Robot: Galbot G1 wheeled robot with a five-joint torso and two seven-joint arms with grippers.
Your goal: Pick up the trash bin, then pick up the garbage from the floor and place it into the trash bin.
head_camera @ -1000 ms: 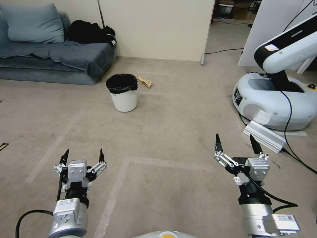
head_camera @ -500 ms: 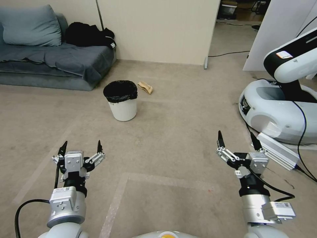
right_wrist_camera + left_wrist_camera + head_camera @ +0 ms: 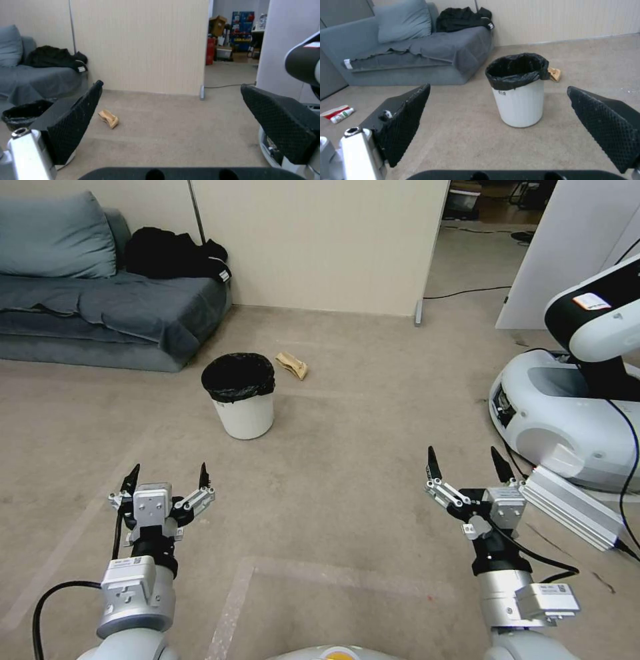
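1. Standing upright on the carpet at about eleven o'clock from the robot, the trash bin (image 3: 241, 395) is well apart from both grippers, its black liner folded over the rim and its mouth open upward, ready to take litter once it is carried.
2. Just beyond the bin, toward one o'clock of it, lies a crumpled tan paper (image 3: 293, 365), flat on the floor and not touching the bin.
3. A green-labelled bottle (image 3: 342, 115) and a red-and-white wrapper beside it lie on the carpet in front of the grey sofa (image 3: 100, 307), away from the bin.
4. The left gripper (image 3: 167, 483) hovers high with fingers spread wide and empty; in the left wrist view the bin sits squarely between them, which suggests this arm is lined up to take it.
5. The right gripper (image 3: 465, 467) is likewise spread and empty, at about one o'clock, facing the tan paper.
6. Another white robot base (image 3: 567, 407) sits at two o'clock, close beside the right arm, so a wide swing there looks risky.
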